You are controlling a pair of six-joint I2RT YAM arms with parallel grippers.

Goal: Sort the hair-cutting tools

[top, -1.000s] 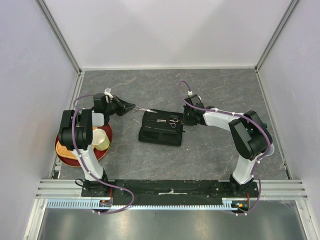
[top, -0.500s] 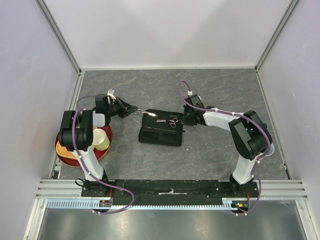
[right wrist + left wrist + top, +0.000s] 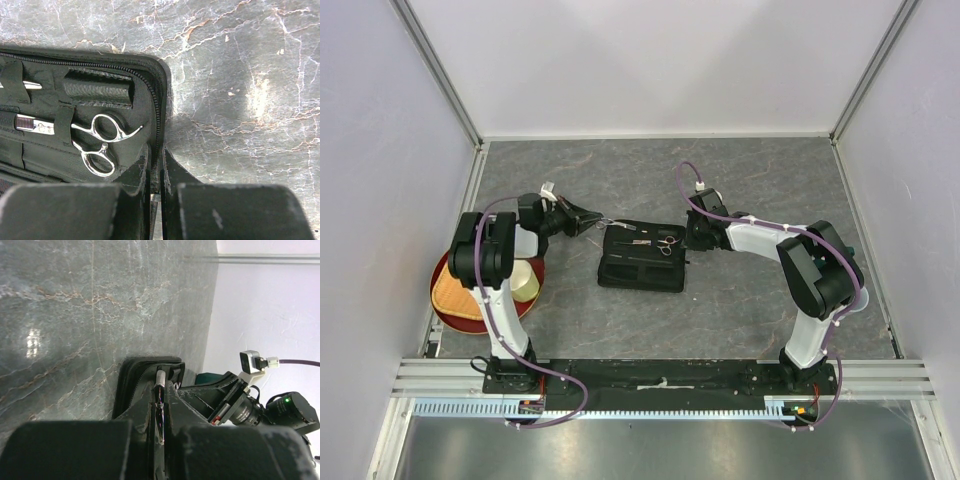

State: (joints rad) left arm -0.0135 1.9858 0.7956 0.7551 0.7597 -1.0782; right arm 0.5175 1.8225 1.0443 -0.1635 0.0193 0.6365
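My left gripper [image 3: 590,219] is shut on thin silver scissors [image 3: 608,223], whose tip pokes out over the open black case [image 3: 640,268]. In the left wrist view the metal [image 3: 160,377] sits pinched between the jaws of the left gripper [image 3: 161,389], reaching past the case's left edge [image 3: 131,385]. A second pair of silver scissors [image 3: 97,145] lies strapped inside the case, also seen from above [image 3: 667,243]. The right gripper [image 3: 156,156] is shut on the case's zipped right edge [image 3: 159,105], and from above the right gripper [image 3: 690,243] stands at that side.
A red plate [image 3: 445,300] with a pale yellow cup [image 3: 525,281] sits at the left, beside the left arm's base. Another silver tool end [image 3: 29,86] shows under a strap in the case. Grey stone-patterned table [image 3: 750,180] runs to white walls.
The left gripper has swung right with the scissors, bringing their tip further in over the case. The right gripper stays clamped on the case.
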